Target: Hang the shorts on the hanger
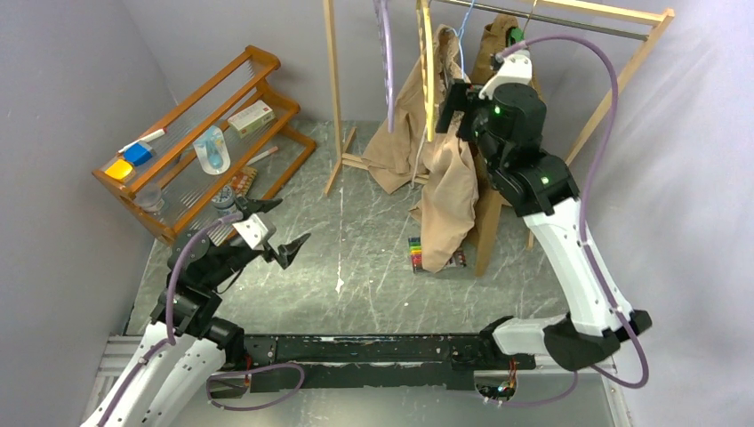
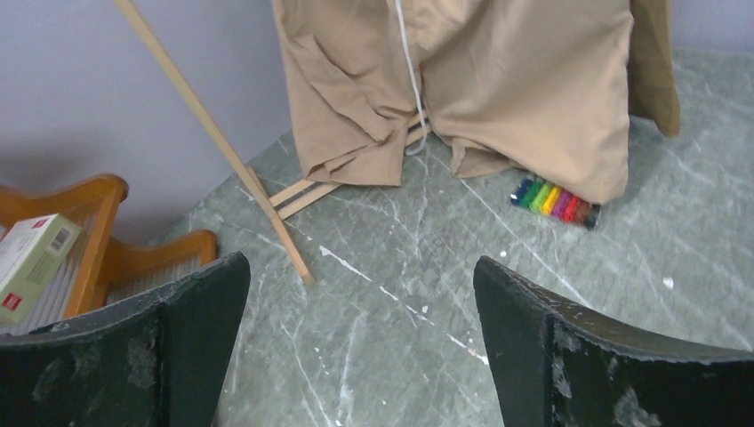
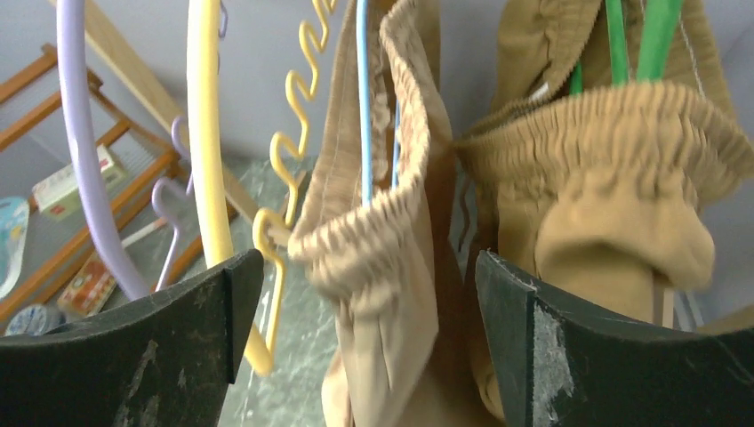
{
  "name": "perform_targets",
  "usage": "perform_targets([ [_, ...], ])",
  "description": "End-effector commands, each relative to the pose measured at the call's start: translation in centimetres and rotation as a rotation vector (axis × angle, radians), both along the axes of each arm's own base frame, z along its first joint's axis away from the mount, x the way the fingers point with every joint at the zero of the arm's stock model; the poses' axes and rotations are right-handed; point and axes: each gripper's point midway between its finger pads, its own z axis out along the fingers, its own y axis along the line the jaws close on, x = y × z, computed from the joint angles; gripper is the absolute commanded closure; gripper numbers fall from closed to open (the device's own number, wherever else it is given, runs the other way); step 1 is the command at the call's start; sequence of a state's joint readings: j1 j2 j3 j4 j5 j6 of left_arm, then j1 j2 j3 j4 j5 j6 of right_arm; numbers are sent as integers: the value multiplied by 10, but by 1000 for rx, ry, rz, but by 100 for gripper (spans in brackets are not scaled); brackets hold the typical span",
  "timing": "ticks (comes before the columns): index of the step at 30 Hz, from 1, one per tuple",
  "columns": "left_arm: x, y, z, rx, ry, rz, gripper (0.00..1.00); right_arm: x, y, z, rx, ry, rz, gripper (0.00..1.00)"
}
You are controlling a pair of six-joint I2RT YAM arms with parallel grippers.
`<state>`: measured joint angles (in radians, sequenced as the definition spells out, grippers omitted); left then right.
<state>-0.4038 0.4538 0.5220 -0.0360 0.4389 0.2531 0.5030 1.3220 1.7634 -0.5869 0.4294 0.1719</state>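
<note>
- A wooden rack (image 1: 204,133) with small items stands at the left edge of the counter (image 1: 356,285).
- The left pincer (image 1: 277,228) hovers over the counter, jaws spread wide, with nothing between them.
- A lilac hanger (image 3: 76,133) and a yellow hanger (image 3: 204,133) hang side by side.
- The blue hanger (image 3: 363,107) runs inside the waistband of the tan shorts (image 3: 373,231), whose legs drop to the counter.
- The right pincer (image 3: 369,347) has its jaws wide apart on either side of that waistband, unclamped.
- Brown shorts (image 3: 613,178) hang on a green hanger (image 3: 658,36).

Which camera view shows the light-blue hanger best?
Right wrist: the hanger appears close up, at the shorts' gathered waistband. Top external shows only a thin blue sliver under the rail; left wrist shows none of it.
</note>
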Motion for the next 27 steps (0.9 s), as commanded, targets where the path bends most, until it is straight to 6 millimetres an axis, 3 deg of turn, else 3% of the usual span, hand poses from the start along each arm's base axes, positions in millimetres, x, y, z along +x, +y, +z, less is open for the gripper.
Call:
perform_targets([
  [1,7,18,49,-162,40,138,1,-38,-8,-19,43,84,46,4],
  [6,6,28,86,-266,120,212,0,-74,-11,-27,70,91,126,0],
  [14,-1,30,115,-359,230,232,1,-122,4,-48,129,110,316,0],
  [20,-10,25,107,-417,307,198,1,-142,11,-79,226,178,356,0],
  [27,-8,26,68,-459,420,243,0,-167,36,-111,315,236,523,0],
])
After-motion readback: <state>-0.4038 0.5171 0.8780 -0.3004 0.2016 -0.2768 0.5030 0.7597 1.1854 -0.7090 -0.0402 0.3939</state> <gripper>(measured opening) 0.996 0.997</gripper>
